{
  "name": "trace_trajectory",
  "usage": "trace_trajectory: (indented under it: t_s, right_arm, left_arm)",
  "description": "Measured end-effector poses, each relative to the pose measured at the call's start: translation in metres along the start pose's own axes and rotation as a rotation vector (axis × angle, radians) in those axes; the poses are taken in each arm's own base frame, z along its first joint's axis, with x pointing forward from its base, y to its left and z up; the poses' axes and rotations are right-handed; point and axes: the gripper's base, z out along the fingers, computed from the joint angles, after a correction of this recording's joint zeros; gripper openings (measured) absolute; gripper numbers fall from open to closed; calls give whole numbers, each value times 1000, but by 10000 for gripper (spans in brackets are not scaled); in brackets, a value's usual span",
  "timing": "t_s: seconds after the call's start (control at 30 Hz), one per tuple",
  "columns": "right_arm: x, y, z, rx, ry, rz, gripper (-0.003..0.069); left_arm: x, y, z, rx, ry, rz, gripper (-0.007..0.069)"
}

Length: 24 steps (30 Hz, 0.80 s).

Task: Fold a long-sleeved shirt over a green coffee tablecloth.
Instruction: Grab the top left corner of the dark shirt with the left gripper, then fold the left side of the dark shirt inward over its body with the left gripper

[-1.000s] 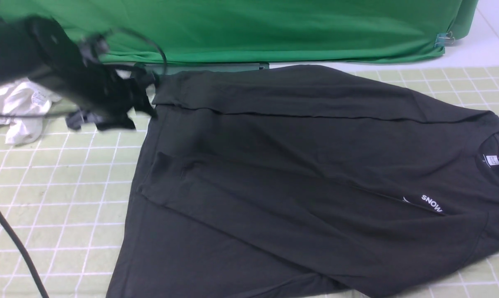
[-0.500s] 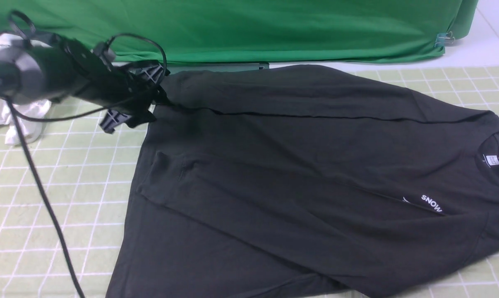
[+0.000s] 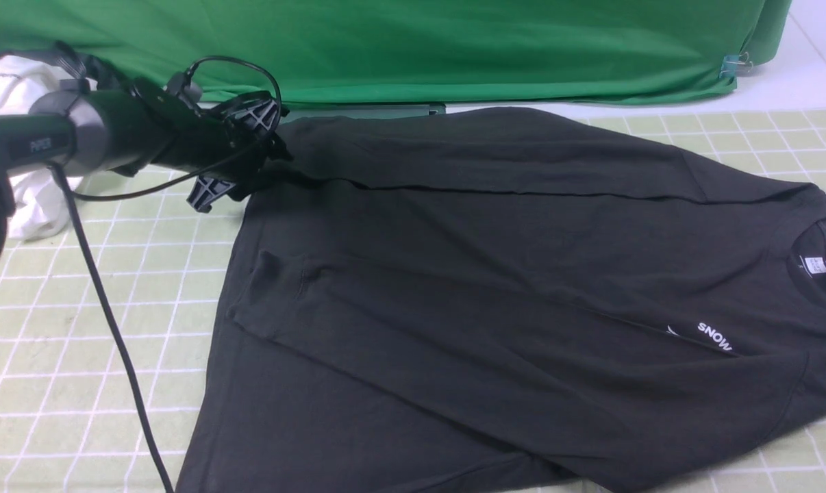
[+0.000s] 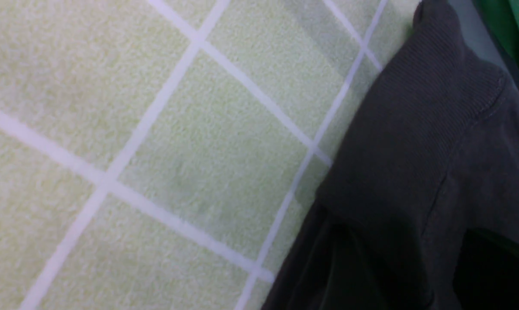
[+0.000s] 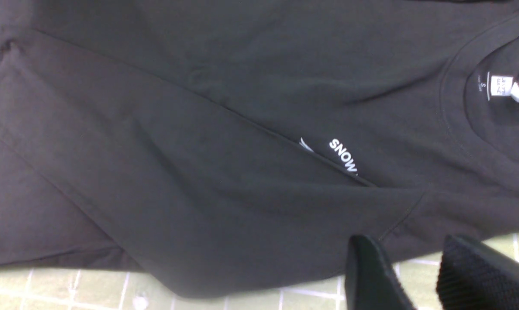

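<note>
The black long-sleeved shirt (image 3: 495, 287) lies flat across the middle of the green coffee tablecloth (image 3: 98, 301). Its collar is toward the right edge and its sleeves are folded over the body (only "SNOW" (image 3: 714, 337) of the lettering shows). The left gripper (image 3: 255, 159) sits at the ribbed cuff (image 4: 414, 142) near the far-left corner, jaws apart. The right gripper (image 5: 418, 280) hovers over the shirt's near edge, jaws apart with nothing between them. A white garment (image 3: 33, 205) lies at the far left.

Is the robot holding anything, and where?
Nothing. The left gripper stands open beside the sleeve cuff; the right gripper hangs open above the shirt.
</note>
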Motion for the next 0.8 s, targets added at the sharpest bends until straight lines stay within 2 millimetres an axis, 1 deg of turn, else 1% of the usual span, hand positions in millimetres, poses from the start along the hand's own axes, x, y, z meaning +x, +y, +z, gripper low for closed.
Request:
trace_trajectory:
  t_s: [0.2, 0.3, 0.4, 0.43, 0.53, 0.6, 0.63, 0.7, 0.8]
  right_arm:
    - [-1, 0, 0, 1, -15, 1, 238]
    - [-2, 0, 0, 1, -17, 2, 238]
    - [-2, 0, 0, 1, -17, 4, 238]
    - [-2, 0, 0, 1, -17, 5, 238]
    - [-2, 0, 0, 1, -17, 6, 238]
    - [-2, 0, 0, 1, -17, 8, 238]
    - [-2, 0, 0, 1, -17, 8, 238]
    - [-1, 0, 0, 0, -13, 8, 238]
    - [0, 0, 0, -2, 3, 8, 238]
  left_arm:
    - [-7, -4, 11, 21, -51, -7, 353]
    - [-9, -5, 15, 27, -75, -6, 341]
    - [-9, -3, 17, 26, -83, -10, 285]
    - [-9, -3, 18, 26, -83, -10, 250]
    - [-8, -2, 20, 21, -73, 28, 108]
    - [-8, -4, 20, 26, -55, 57, 45]
    - [-8, -4, 20, 27, -51, 62, 43]
    - [-10, -13, 17, 48, -6, 79, 34]
    - [-16, -30, 3, 89, 56, 102, 34]
